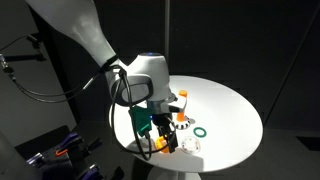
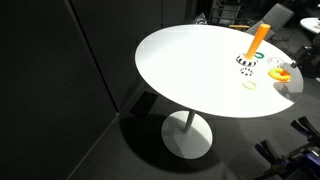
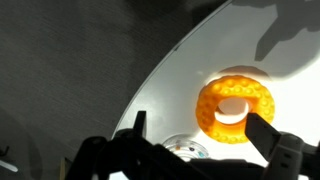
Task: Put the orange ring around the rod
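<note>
The orange ring (image 3: 236,108) lies flat on the white table, thick and bumpy, in the wrist view. My gripper (image 3: 198,125) is open above it, and the ring sits close to the right finger with the left finger well clear. In an exterior view my gripper (image 1: 156,135) hangs low over the table's near edge, with the ring (image 1: 160,146) partly hidden under it. The rod (image 1: 182,97) stands upright behind the gripper. In an exterior view the rod (image 2: 257,40) stands on its patterned base with the ring (image 2: 281,71) beside it; the gripper is partly out of frame there.
The round white table (image 2: 190,60) has its edge close to the ring (image 3: 150,90). A dark green ring (image 1: 200,131) lies right of the gripper. A thin pale yellow ring (image 2: 249,84) lies near the rod's base. A small clear round piece (image 3: 185,150) lies between the fingers.
</note>
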Robot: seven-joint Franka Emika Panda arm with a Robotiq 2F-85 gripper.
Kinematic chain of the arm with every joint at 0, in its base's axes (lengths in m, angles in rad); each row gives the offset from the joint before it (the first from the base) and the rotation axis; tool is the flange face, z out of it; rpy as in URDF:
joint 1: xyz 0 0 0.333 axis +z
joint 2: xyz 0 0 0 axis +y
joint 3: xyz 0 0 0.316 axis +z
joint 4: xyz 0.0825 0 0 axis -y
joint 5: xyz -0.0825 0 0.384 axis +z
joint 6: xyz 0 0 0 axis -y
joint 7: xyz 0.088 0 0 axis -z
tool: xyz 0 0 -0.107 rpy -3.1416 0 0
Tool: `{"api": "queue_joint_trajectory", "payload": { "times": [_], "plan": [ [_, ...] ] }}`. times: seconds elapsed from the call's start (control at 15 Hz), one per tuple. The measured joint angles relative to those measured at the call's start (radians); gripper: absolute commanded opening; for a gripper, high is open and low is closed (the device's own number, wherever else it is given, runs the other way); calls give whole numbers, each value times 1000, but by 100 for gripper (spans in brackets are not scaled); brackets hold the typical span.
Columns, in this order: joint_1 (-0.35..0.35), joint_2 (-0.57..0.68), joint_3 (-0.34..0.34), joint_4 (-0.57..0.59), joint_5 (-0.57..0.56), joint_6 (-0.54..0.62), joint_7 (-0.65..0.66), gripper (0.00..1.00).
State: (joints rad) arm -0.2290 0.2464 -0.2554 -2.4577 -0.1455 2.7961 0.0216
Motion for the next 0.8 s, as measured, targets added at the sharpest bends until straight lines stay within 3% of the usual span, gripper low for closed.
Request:
{"api": "queue_joint_trajectory", "payload": {
  "times": [0.8],
  "plan": [
    [-2, 116, 7, 8, 54, 158, -10, 100]
  ]
}}
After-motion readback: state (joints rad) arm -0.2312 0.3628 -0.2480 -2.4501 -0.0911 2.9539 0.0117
